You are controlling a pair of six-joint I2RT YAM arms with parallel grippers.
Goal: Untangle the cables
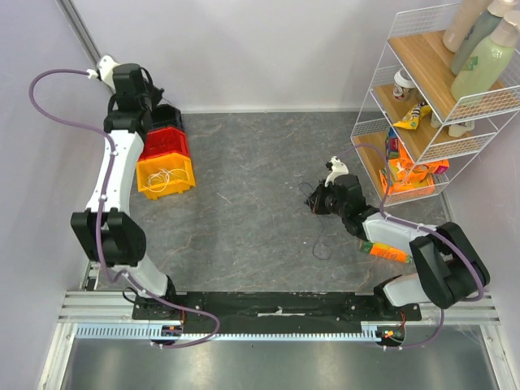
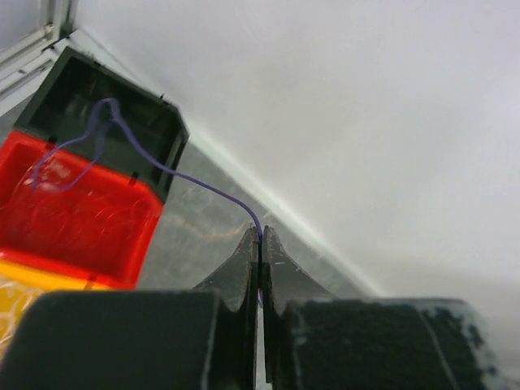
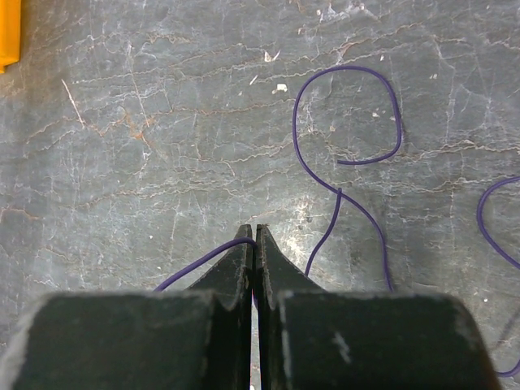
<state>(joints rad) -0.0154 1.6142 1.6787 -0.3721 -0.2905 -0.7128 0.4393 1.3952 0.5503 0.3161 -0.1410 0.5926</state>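
Observation:
My left gripper (image 2: 261, 233) is shut on a thin purple cable (image 2: 195, 182) at its very tips. That cable runs off to the left, over the black bin (image 2: 154, 114), and droops into the red bin (image 2: 89, 219). In the top view this gripper (image 1: 158, 112) hangs over the stacked bins at the far left. A white cable (image 1: 166, 177) lies coiled in the yellow bin (image 1: 185, 180). My right gripper (image 3: 254, 234) is low over the table, shut on another purple cable strand (image 3: 203, 262). More purple cable (image 3: 349, 68) lies in loose loops on the stone surface just ahead of it.
A white wire shelf (image 1: 370, 122) with bottles and snack packets stands at the far right. An orange packet (image 1: 383, 252) lies beside the right arm. A dark cable loop (image 1: 322, 248) trails on the grey table near the right gripper (image 1: 313, 199). White walls close in behind and to the left.

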